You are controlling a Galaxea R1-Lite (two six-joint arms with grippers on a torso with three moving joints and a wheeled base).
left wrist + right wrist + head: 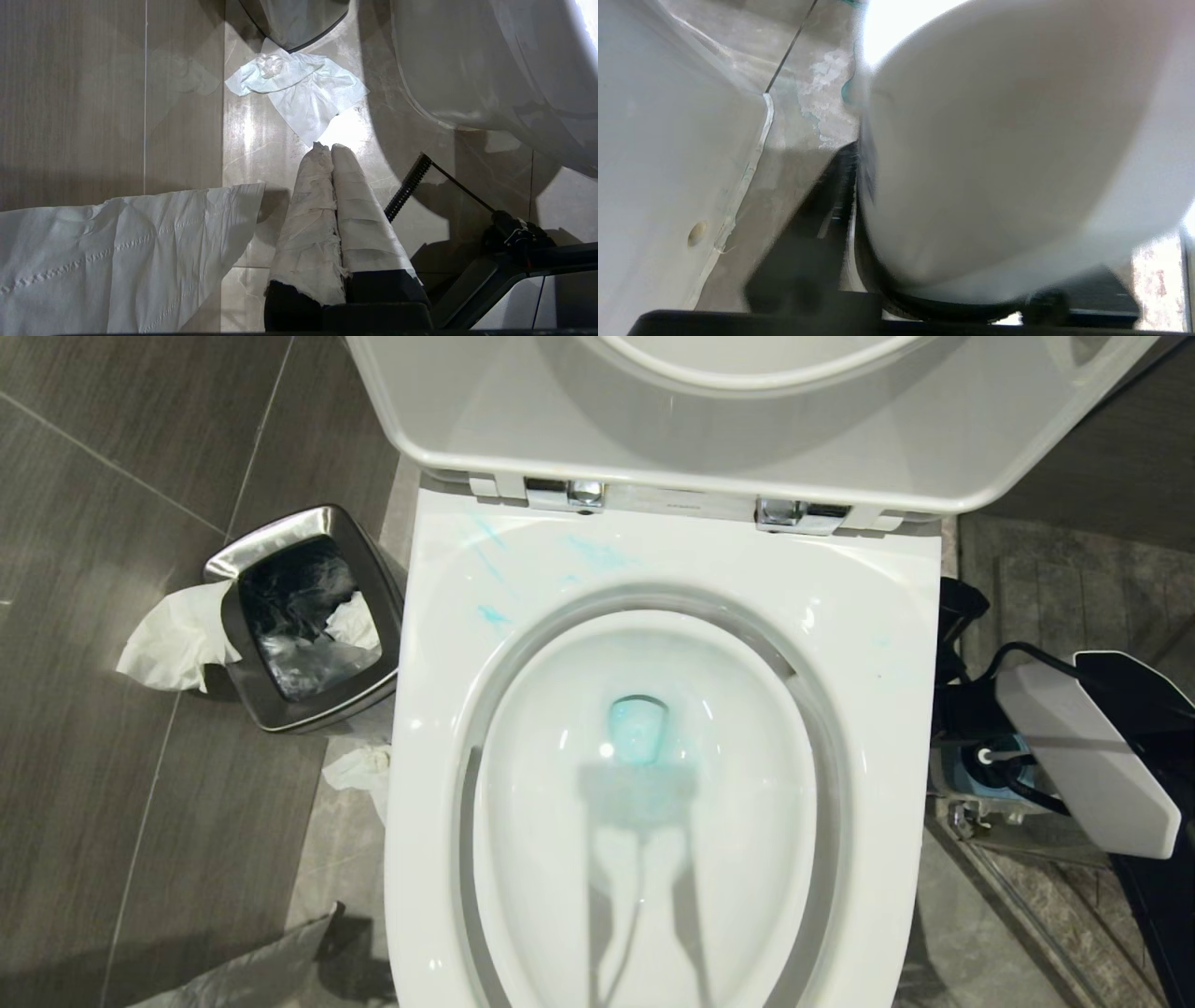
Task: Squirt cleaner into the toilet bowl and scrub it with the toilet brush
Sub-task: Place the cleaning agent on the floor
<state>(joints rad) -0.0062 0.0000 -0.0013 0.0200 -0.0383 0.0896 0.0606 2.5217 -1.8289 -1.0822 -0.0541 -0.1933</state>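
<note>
Already the cleaner (639, 733) tints the water at the bottom of the bowl (653, 784), with streaks on the back rim near the hinges. My left jaws (327, 147) are pressed together, empty, low over the floor (70, 93) beside the bowl. My right jaws' spread I cannot tell; that arm sits by the bowl's right side over the brush (985, 755), likely reaching for it. Grey tiles, bin (303, 616), stray tissue (303, 93).
</note>
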